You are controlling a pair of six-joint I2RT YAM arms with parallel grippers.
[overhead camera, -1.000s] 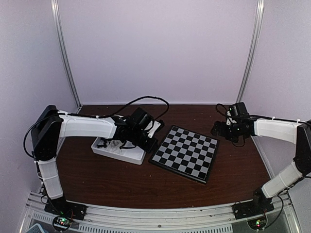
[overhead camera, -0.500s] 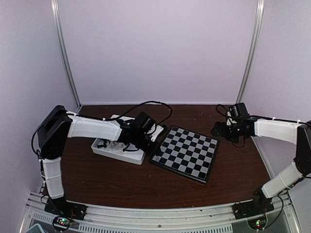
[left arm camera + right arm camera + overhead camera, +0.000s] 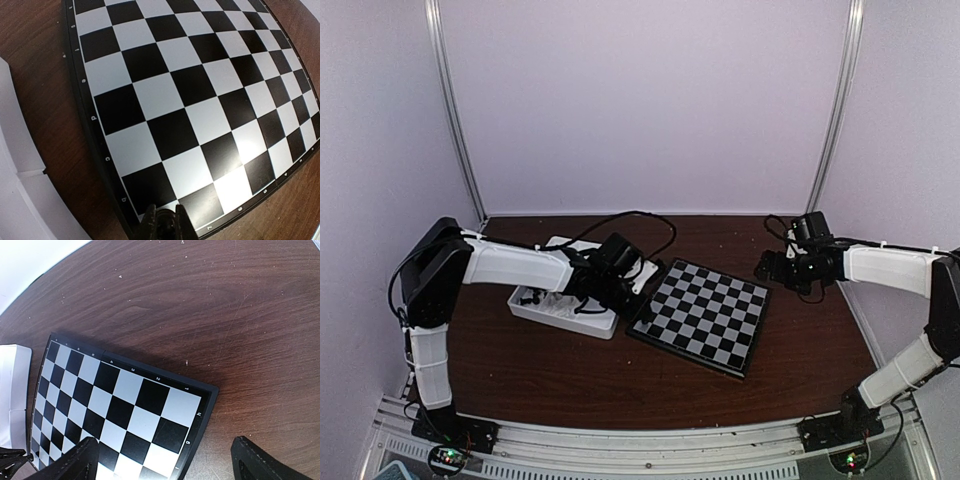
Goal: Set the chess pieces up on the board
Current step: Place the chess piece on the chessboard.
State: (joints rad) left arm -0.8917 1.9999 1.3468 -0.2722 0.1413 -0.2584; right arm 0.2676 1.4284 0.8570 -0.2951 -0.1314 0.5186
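Since no chessman stands on the board (image 3: 702,315) yet, the step in hand looks like the first placing. It falls to the left gripper (image 3: 165,220), which hangs low over a corner of the board on the tray side, just at the thin black rim. Its fingers are drawn together at the bottom of the left wrist view. Something dark sits between the tips, but I cannot tell whether that is a pinched piece or only shadow. If a piece is there, the sound way is to bring it upright over the middle of one edge square and let its base touch flat. The fingers then part only a little and lift straight up, so the tips do not drag it over. The chess pieces (image 3: 542,297) that can be made out lie as small dark shapes in the white tray (image 3: 565,312), which sits just beside the board, so each fetch is short. The right gripper (image 3: 782,268) hovers above the table (image 3: 570,380) off the board's far right corner. Its fingers are spread wide with nothing between them, and it is best held out of the way.
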